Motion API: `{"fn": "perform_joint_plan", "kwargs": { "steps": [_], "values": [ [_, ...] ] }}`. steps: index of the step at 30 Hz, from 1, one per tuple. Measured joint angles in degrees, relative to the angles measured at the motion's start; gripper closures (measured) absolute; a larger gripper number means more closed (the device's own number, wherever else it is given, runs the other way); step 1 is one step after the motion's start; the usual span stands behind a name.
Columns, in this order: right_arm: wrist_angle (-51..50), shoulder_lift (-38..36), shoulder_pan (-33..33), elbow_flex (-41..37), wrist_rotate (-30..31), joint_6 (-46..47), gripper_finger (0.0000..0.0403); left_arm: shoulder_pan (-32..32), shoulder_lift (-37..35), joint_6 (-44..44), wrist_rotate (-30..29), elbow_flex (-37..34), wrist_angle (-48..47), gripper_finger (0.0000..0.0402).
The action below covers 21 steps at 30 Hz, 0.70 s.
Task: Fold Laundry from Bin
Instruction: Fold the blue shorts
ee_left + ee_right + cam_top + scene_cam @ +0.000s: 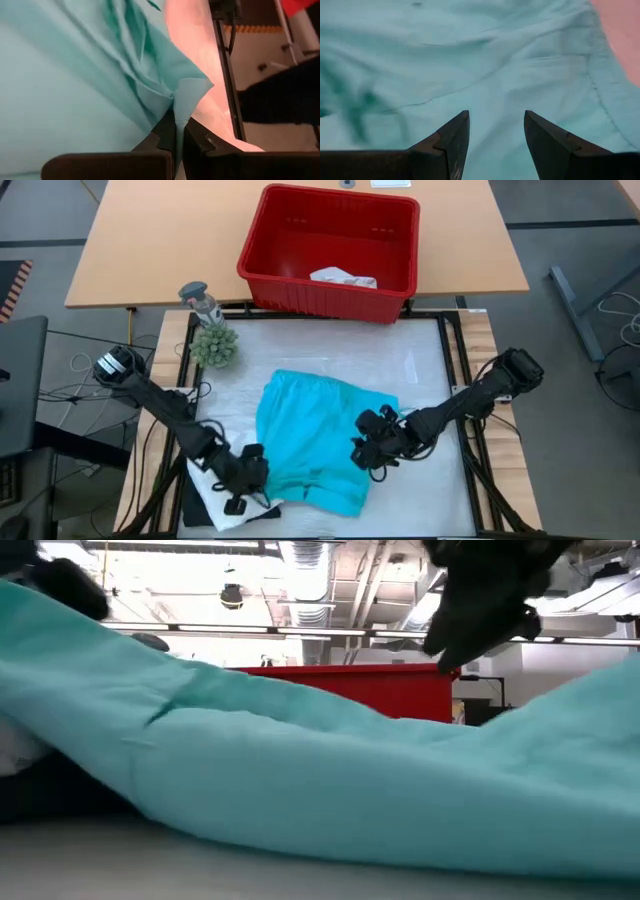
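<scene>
— Teal garment lies spread on the table mat, near the red bin?
— Yes. Left gripper pinches its corner; right gripper hovers over it, fingers apart, empty.

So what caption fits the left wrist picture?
Left gripper shut on a corner of the teal garment.
</scene>
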Motion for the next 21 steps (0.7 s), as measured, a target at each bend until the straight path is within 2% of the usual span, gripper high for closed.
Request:
{"fn": "perform_joint_plan", "kwargs": {
  "steps": [2, 4, 7, 9, 13, 17, 21],
  "values": [
    [0.55, 1.67, -1.17, -0.01, -0.42, -0.20, 0.0191, -2.25, 0.00, -2.16, -4.47, -0.04, -0.25, 0.0401],
    [5.16, 3.82, -1.74, -0.02, -2.42, -2.90, 0.0191, -3.94, 0.00, -3.36, -8.34, -0.04, -0.21, 0.0401],
    [19.74, 7.70, -1.47, -0.02, -11.39, -14.33, 0.0191, -5.59, 0.00, -4.25, -11.04, -0.04, -0.25, 0.0401],
    [27.69, 10.52, -1.03, 0.85, -17.11, -17.68, 0.0191, -5.92, 0.00, -5.41, -11.95, -0.04, -0.31, 0.0401],
    [26.38, 15.14, -0.22, 6.15, -18.37, -16.44, 0.0191, -6.19, -0.02, -6.47, -11.95, -0.04, -0.47, 0.0401],
    [26.21, 20.05, 0.13, 12.44, -16.96, -21.90, 0.0191, -6.20, -0.02, -5.48, -12.23, -0.04, -0.56, 0.0401],
    [21.47, 25.84, 0.27, 20.06, -20.99, -25.83, 0.0191, -6.20, -0.02, -5.12, -12.01, -0.04, -0.81, 0.0401]
  ]
}}
